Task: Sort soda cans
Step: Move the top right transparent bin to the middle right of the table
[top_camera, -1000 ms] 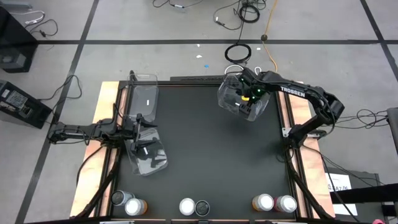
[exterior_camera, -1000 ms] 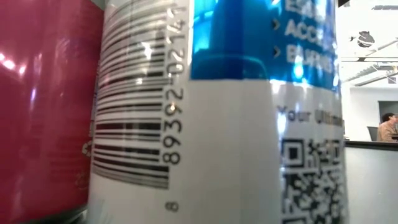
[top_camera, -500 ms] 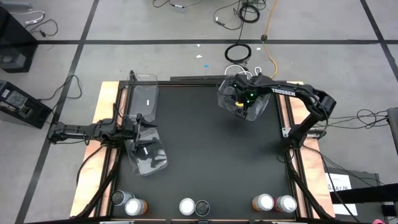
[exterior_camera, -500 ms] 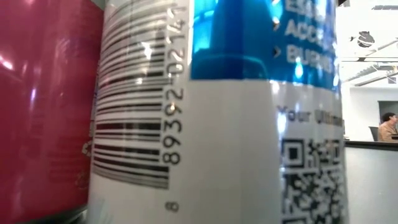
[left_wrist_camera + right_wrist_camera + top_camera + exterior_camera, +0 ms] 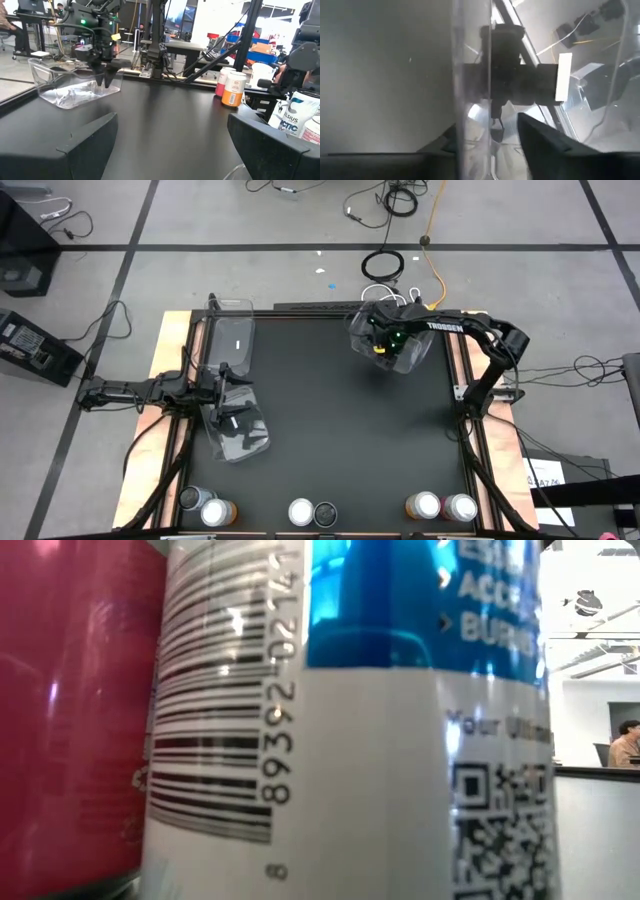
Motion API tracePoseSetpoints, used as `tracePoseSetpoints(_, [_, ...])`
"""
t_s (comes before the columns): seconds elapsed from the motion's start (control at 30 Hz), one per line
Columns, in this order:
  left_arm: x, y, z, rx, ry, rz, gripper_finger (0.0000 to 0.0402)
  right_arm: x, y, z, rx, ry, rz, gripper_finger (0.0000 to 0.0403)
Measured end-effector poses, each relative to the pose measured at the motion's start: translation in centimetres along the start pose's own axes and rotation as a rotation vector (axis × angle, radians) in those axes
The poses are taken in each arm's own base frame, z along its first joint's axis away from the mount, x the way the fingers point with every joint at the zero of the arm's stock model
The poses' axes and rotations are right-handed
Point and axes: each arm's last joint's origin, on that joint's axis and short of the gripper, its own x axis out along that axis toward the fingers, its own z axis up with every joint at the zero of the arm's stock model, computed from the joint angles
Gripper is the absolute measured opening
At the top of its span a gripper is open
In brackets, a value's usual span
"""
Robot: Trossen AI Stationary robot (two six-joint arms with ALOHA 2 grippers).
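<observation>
six soda cans [image 5: 313,512] along near edge, well apart from right hand [image 5: 383,346] gripping bin wall [image 5: 358,332]

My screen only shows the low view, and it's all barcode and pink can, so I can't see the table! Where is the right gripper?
Observer: The right gripper is at the far side of the table, reaching into a clear bin.
Operator: How many cans are there?
Observer: Six soda cans stand in three pairs along the near edge. Neither arm is close to them.
Operator: And the left gripper?
Observer: The left gripper is open. It is near the left edge, at another clear bin.
</observation>
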Motion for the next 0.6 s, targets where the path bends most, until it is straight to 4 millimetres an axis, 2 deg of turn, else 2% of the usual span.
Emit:
tracePoseSetpoints(0.17, [0.0, 0.0, 0.0, 0.000, 0.000, 0.000, 0.0383, 0.0, 0.0, 0.1, 0.062, -0.010, 0.002, 0.0020])
tracePoseSetpoints(0.2, [0.0, 0.0, 0.0, 0.000, 0.000, 0.000, 0.0383, 0.0, 0.0, 0.1, 0.072, -0.012, 0.002, 0.0011])
tracePoseSetpoints(0.4, [0.0, 0.0, 0.0, 0.000, 0.000, 0.000, 0.0383, 0.1, 1.2, 0.2, 0.155, -0.008, -0.005, 0.0003])
tracePoseSetpoints(0.6, [0.0, 0.0, 0.0, 0.000, 0.000, 0.000, 0.0383, 0.2, 4.9, 0.0, 0.267, -0.006, -0.030, 0.0002])
